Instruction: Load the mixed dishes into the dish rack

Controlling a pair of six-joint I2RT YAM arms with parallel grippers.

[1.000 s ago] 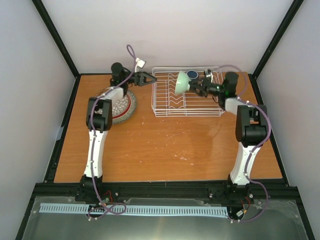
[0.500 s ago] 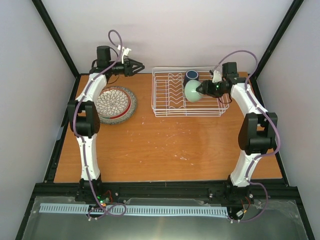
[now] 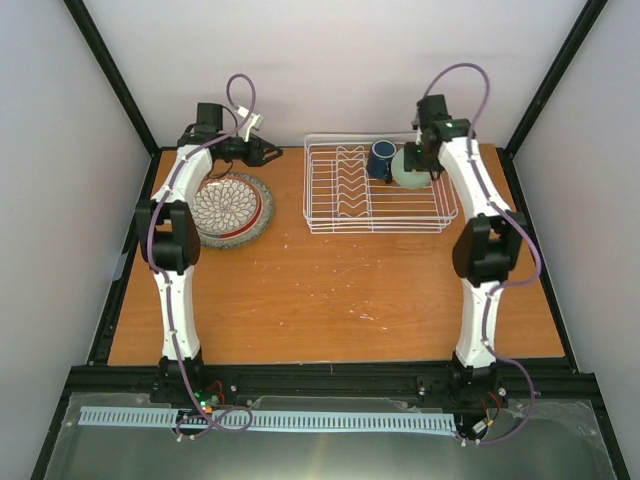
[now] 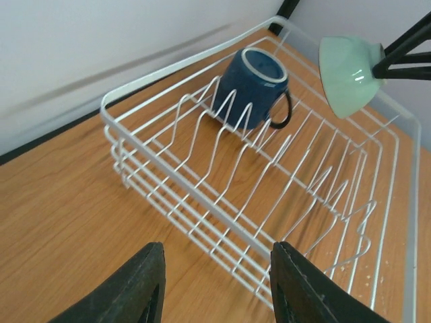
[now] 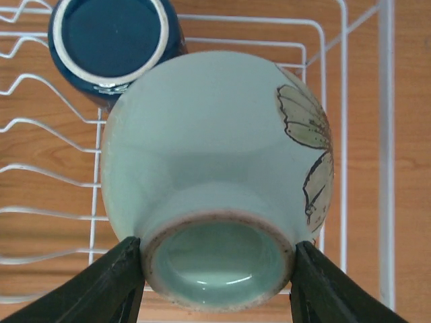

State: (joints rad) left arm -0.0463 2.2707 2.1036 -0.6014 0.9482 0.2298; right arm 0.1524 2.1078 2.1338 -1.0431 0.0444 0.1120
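Here, the right gripper [image 5: 215,269] is seen clamped on the foot ring of the small pale green cup [image 5: 209,148], one dark finger at each side. The cup's mouth is turned away from the wrist camera and hidden, and only part of a painted pale-yellow, dark-outlined wing or petal motif [image 5: 306,134] can be made out on its wall. The cup is held over the far right part of the white wire dish rack [image 3: 340,215], just beside the dark blue handled mug [image 3: 381,160]. Whether the cup touches the wires cannot be told. The mug rests tilted among the far prongs, and whether its pale-ringed upper end is mouth or base is hard to judge. The right arm is stretched far forward, its wrist bent down over the rack. The left gripper [image 4: 217,256] is held parted with nothing between its fingers, over the wooden table [image 3: 330,290] at the rack's left end. Its arm is extended along the left edge, the wrist turned rightward. The red-rimmed petal-patterned plate [image 3: 232,205] lies flat on the table's left side, and whether anything lies beneath it cannot be told.
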